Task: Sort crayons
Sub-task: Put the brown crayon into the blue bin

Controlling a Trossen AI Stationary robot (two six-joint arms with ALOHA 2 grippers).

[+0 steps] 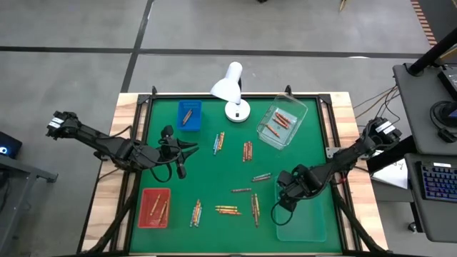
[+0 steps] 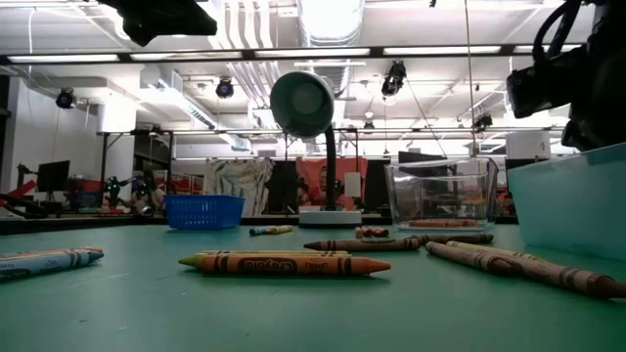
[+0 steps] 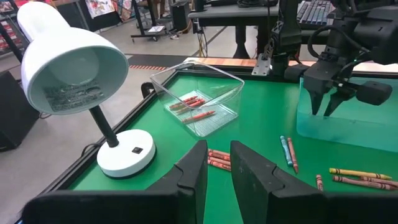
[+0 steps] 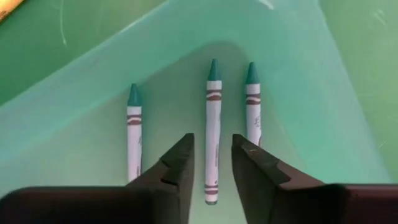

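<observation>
We count three pale crayons [image 4: 213,130] lying side by side on the floor of the light green tray [image 1: 314,225], and our right gripper [image 1: 280,201] hangs over that tray's near-lamp edge with its fingers parted around nothing; the middle crayon lies free on the tray floor, showing in the gap between them. Taking the white lamp [image 1: 230,91] as our mark, the clear tray [image 1: 300,113] just beside it holds several red crayons [image 3: 193,102], and the blue tray [image 1: 190,115] on its other side and the red tray [image 1: 155,208] farther off each hold fewer. Many loose crayons [image 1: 227,209] are scattered on the green mat [image 1: 221,171], so we judge the sorting partly done. Our left gripper [image 1: 190,148] waits over the mat, fingers narrowly apart and empty.
</observation>
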